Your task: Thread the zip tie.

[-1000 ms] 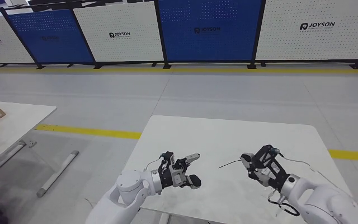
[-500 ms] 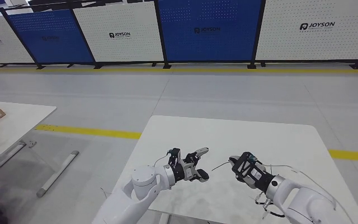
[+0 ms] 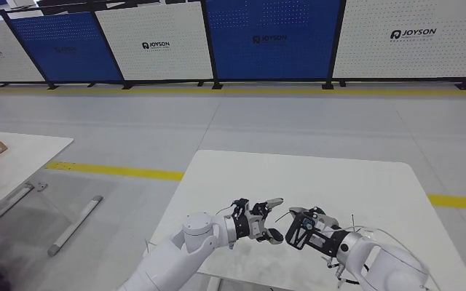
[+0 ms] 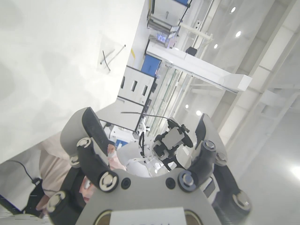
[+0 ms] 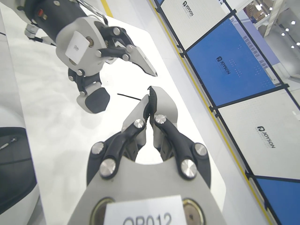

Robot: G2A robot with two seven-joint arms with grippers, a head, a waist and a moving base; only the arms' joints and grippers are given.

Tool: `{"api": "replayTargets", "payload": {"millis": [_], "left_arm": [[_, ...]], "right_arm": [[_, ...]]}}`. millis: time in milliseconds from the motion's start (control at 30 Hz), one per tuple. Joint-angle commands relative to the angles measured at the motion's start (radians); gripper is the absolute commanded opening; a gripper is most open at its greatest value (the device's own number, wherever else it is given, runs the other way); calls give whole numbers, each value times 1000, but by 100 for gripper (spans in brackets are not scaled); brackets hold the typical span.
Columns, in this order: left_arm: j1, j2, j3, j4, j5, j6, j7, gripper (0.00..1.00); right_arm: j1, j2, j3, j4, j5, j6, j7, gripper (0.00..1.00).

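My right gripper (image 5: pixel 150 94) is shut on a thin black zip tie (image 5: pixel 128 97), whose free end sticks out sideways from the fingertips. My left gripper (image 5: pixel 126 85) stands open just beyond it, the tie's end pointing into the gap between its fingers. In the top view the left gripper (image 3: pixel 275 218) and right gripper (image 3: pixel 293 218) face each other closely over the front of the white table (image 3: pixel 306 174), with the zip tie (image 3: pixel 281 214) between them. From the left wrist, my open left gripper (image 4: pixel 147 127) frames the right gripper (image 4: pixel 171 139) and the zip tie (image 4: pixel 131 113).
A clear bag (image 4: pixel 110 57) with a few more zip ties lies flat on the table farther off. The table's front edge runs right under both arms. Blue and white panels (image 3: pixel 269 36) stand across the floor behind.
Both arms have closed in on each other: the left gripper moved right, and the right gripper moved left with the zip tie. The gap between them has shrunk to almost nothing.
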Motion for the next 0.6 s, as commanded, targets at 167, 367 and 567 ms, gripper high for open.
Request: {"api": "replayTargets", "payload": {"millis": [167,367,567], "left_arm": [[-12,1,10,16,-20,0,1,100],[-9,-1,4,11,-33,-23,22,100],[-2,-7,-12,-7,-60,-35,139,100]], "right_arm": [[0,0,1,1,2,0,0,0],[0,0,1,1,2,0,0,0],[-17,0,-4,-23,-97,0,-9,0]]}}
